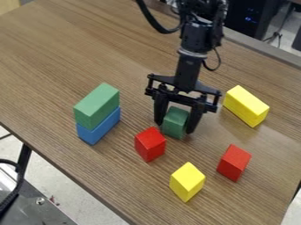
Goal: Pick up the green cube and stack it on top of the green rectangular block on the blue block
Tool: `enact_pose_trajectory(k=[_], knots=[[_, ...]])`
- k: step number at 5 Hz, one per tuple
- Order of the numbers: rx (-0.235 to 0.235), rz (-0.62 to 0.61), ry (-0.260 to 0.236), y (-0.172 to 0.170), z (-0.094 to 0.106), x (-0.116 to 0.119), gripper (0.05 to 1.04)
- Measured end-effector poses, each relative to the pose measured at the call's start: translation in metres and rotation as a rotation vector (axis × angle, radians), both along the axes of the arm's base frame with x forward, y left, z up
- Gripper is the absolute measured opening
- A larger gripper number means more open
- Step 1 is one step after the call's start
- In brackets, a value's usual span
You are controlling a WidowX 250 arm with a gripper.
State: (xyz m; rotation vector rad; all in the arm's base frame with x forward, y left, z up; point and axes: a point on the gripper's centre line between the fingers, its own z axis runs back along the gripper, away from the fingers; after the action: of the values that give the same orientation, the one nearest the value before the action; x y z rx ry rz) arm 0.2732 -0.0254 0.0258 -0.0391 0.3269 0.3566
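I monitor the table (76, 48) through the remote camera. Near its lower-left edge, a green block (96, 105) lies on a blue block (100, 127). Toward the upper-right edge I register a long yellow block (242, 107). Toward the lower-right edge are a left red block (150, 144), a short yellow block (187, 182) and a right red block (233, 162), set apart. Beyond the upper-right edge, I log a black case (241, 17) with blue lights.

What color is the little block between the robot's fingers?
The block between the gripper's fingers is dark green, seen best in the camera view.
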Motion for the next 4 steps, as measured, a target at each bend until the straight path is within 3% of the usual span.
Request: enact_pose_trajectory(k=[1,4], knots=[[-0.020,0.004,-0.017,0.003,0.000,-0.006,0.587],[-0.005,-0.009,-0.266,0.009,0.078,-0.051,0.587]])
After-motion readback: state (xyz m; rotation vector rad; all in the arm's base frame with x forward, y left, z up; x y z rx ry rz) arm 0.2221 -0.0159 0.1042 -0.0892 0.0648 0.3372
